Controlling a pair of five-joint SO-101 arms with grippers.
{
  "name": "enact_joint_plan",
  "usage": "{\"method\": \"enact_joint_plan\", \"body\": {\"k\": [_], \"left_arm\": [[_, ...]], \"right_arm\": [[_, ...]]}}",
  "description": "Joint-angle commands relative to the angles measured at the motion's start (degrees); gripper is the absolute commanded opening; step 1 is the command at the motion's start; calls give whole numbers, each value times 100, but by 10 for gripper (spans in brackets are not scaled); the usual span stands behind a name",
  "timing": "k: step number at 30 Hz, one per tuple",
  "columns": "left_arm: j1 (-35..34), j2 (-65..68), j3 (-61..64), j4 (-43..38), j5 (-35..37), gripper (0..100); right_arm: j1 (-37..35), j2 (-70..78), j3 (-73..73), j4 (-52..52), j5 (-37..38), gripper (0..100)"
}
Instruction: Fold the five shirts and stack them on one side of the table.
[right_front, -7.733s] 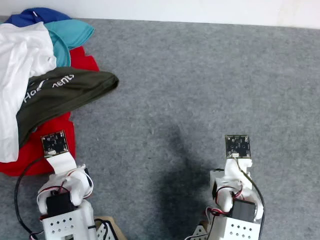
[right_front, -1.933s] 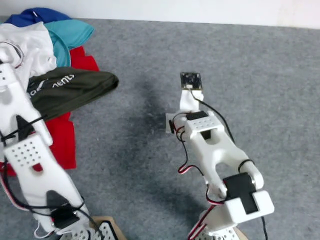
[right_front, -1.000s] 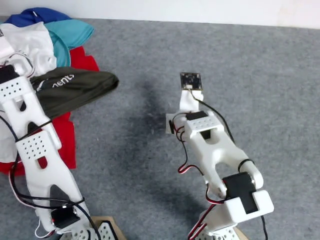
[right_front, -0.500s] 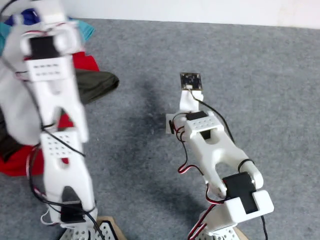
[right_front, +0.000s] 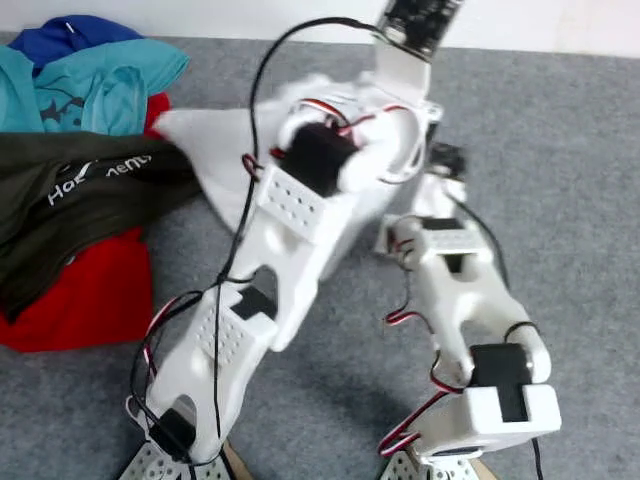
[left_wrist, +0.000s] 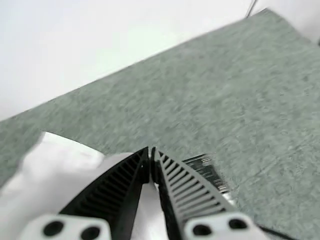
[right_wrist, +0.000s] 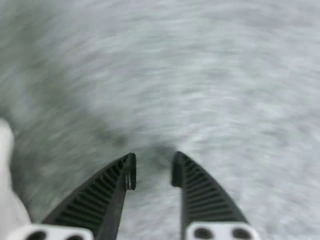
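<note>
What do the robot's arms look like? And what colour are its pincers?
Both arms are white plastic with black motor blocks. The left arm has plates dotted with little round holes and a long black cable. The right arm carries thin red and black wires. The left pincer and right pincer each have two black pointed fingers with ridged sides.

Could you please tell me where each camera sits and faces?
High view: fixed overhead, looking down on table, left arm, right arm, shirt pile.
Left wrist view: along the shut left end effector, onto the white shirt.
Right wrist view: past the open right end effector, down onto table.
Shared: high and left wrist views both show the white shirt.
</note>
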Motion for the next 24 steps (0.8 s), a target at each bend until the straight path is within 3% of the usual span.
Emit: {"method": "enact_joint_plan", "body": {"k": [1,6,9,13,16,21,24], "left_arm": [[-48,-356,119,-211,18,199],[-207,-391,163,53,782,432],[-233,-462,84,273,774,475],[-901,-690,-224,756,774,445],[-1710,-857,-435,1187,782,402],[-2976,-1130,-312,1477,800,294],[-3257,-1323,40,1495,800,210]], "right_arm": [[576,-75,-154,-48,-448,73],[1051,-75,-295,-40,-501,73],[1288,-75,-400,-40,-501,73],[1297,-277,-400,330,-475,87],[1059,-848,-330,760,-360,163],[286,-2044,444,998,651,199],[-259,-2853,989,989,870,199]]}}
